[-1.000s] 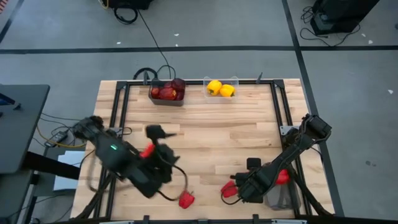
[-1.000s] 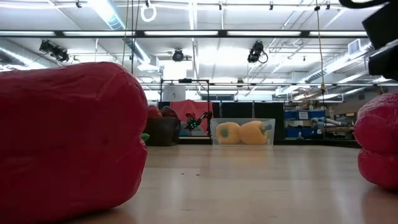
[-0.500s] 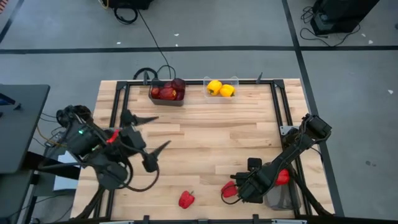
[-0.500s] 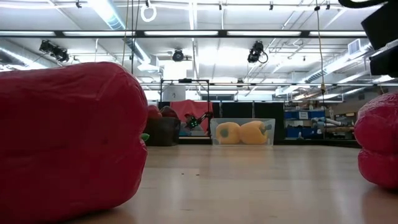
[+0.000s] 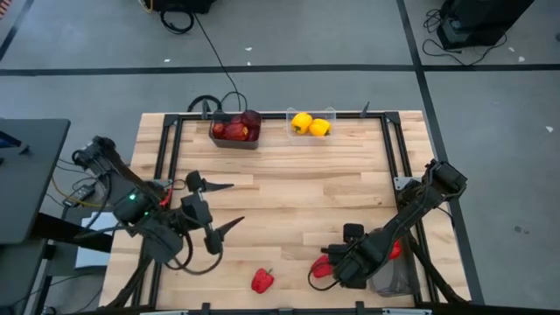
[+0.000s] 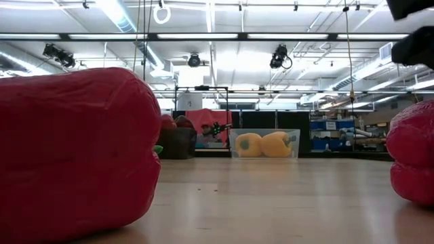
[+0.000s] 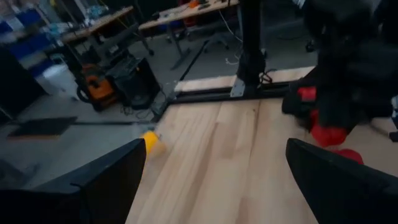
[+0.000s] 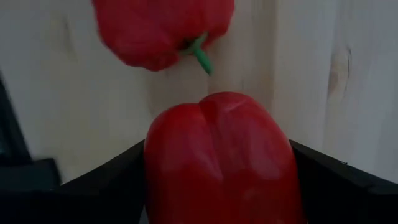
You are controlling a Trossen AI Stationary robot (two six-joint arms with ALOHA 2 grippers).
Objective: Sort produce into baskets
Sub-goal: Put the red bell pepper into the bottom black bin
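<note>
1. While its dark fingers spread wide and empty, the left gripper (image 5: pixel 213 206) hovers over the table's left side.
2. Nearby, a loose red bell pepper (image 5: pixel 262 281) lies at the front edge.
3. Rightward, the right gripper (image 5: pixel 322 268) clamps another red bell pepper (image 8: pixel 221 162), beside the grey mesh basket (image 5: pixel 393 276).

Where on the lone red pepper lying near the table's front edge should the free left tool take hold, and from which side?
Probably across the body of the red pepper, coming straight down. It lies on its side with bare table all around, stem pointing away from the front edge, so the stem gives little hold. The left tool is open and empty above the table; the right tool already grips another pepper.
</note>
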